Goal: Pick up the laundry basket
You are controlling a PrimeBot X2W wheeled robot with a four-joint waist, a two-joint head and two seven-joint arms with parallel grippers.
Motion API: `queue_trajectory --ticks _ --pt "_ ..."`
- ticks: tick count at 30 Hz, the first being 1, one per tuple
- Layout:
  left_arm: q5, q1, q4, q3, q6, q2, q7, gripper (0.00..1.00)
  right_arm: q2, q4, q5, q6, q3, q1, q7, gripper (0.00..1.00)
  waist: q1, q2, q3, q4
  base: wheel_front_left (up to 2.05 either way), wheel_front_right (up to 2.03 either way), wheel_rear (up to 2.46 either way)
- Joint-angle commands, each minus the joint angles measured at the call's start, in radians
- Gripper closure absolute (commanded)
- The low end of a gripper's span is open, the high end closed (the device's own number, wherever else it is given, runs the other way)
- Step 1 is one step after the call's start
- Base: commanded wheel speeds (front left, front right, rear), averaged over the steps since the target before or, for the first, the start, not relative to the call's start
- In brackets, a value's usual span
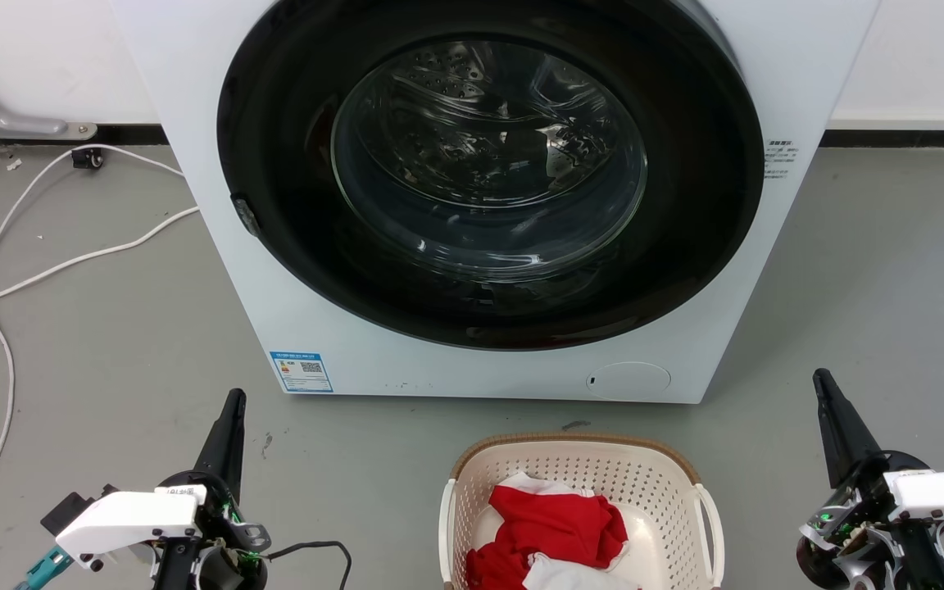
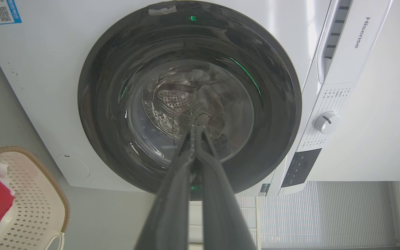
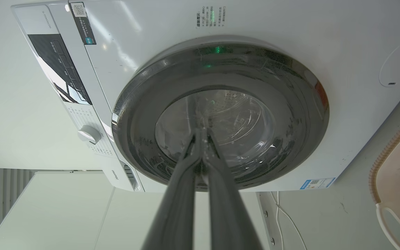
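I am counting one washer [image 1: 472,369], showing one round door [image 1: 488,164], one blue label [image 1: 301,371] and one small round cover [image 1: 628,380] low on its front, and one dial [image 2: 326,122] on its panel. One laundry basket [image 1: 578,471] is sitting just before the washer, carrying two white loop handles [image 1: 708,524] and holding one red cloth [image 1: 554,524]. Two grippers are flanking it, the left gripper [image 1: 234,401] and the right gripper [image 1: 821,378], each pointing two dark fingers [image 2: 172,194] toward the washer. White cable [image 1: 70,262] is trailing beside the washer; one run or two, I cannot tell.
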Motion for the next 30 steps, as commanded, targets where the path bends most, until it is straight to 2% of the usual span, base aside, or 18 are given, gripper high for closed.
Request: queue_trajectory --ticks 1,8,9,15,20,25,30 --pt "0.002 -0.009 0.0 0.004 -0.002 -0.001 0.003 1.0 0.003 0.001 -0.004 0.0 -0.001 -0.012 0.003 1.0 0.0 0.0 0.0 0.0 0.0 0.0 0.0" --pt "0.002 -0.009 0.0 0.004 -0.002 -0.002 0.003 1.0 0.003 0.001 -0.004 0.0 -0.001 -0.012 0.003 1.0 0.0 0.0 0.0 0.0 0.0 0.0 0.0" --pt "0.0 0.0 0.0 0.0 0.0 0.0 0.0 0.0 0.0 0.0 0.0 0.0 0.0 0.0 0.0 0.0 0.0 0.0 0.0 0.0 0.0 0.0 0.0" --pt "0.011 0.011 -0.007 -0.014 0.0 -0.001 -0.024 0.0 0.001 0.003 -0.021 0.0 0.006 0.016 -0.023 0.0 0.0 0.0 0.001 0.0 0.0 0.0 0.0" --pt "0.06 0.014 -0.018 -0.008 0.0 -0.001 -0.044 0.0 0.001 -0.012 -0.088 0.0 0.002 0.021 -0.043 0.0 0.0 0.0 0.002 0.0 0.0 0.0 0.0" --pt "0.158 0.013 -0.047 -0.007 0.008 -0.001 -0.068 0.0 0.001 -0.049 -0.203 0.0 -0.004 0.028 -0.067 0.0 0.0 0.0 0.004 0.0 0.0 0.0 0.0" --pt "0.274 0.019 -0.087 -0.023 0.037 -0.001 -0.09 0.0 0.001 -0.093 -0.342 0.0 0.007 0.039 -0.09 0.0 0.0 0.0 0.005 0.0 0.0 0.0 0.0"
